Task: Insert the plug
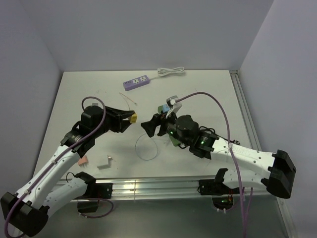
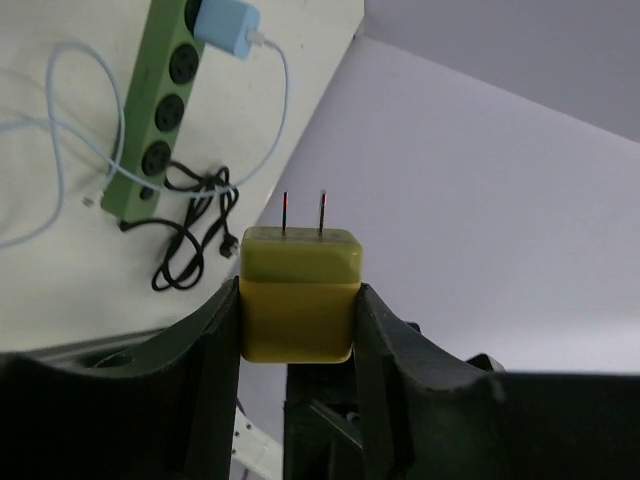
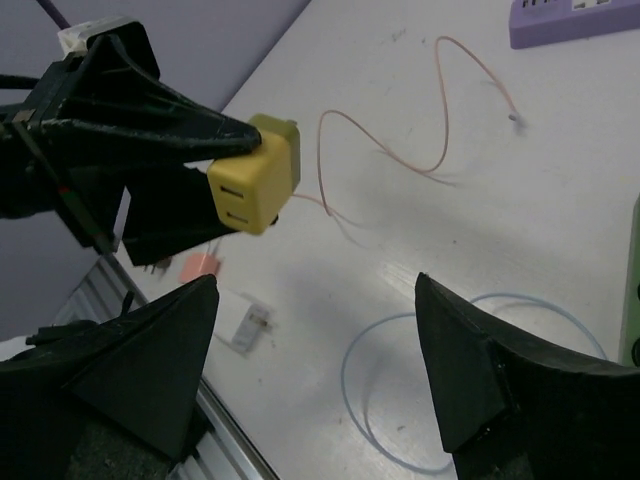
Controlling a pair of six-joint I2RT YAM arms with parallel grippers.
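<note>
The plug (image 2: 300,290) is a yellow cube with two thin prongs pointing away from the camera. My left gripper (image 2: 300,300) is shut on its sides and holds it in the air. In the top view the plug (image 1: 132,118) hangs above the table's middle, facing my right gripper (image 1: 148,126). The right gripper (image 3: 315,285) is open and empty, just short of the plug (image 3: 255,180). A green power strip (image 2: 160,110) lies on the table with a blue charger (image 2: 227,22) in one socket. My right arm mostly hides the strip in the top view.
A purple power strip (image 1: 137,82) with a white cord (image 1: 171,72) lies at the back. A thin orange wire (image 3: 440,120) and a pale blue cable loop (image 3: 400,380) lie on the table. A white adapter (image 1: 105,161) and a pink piece (image 1: 82,160) sit near the front rail.
</note>
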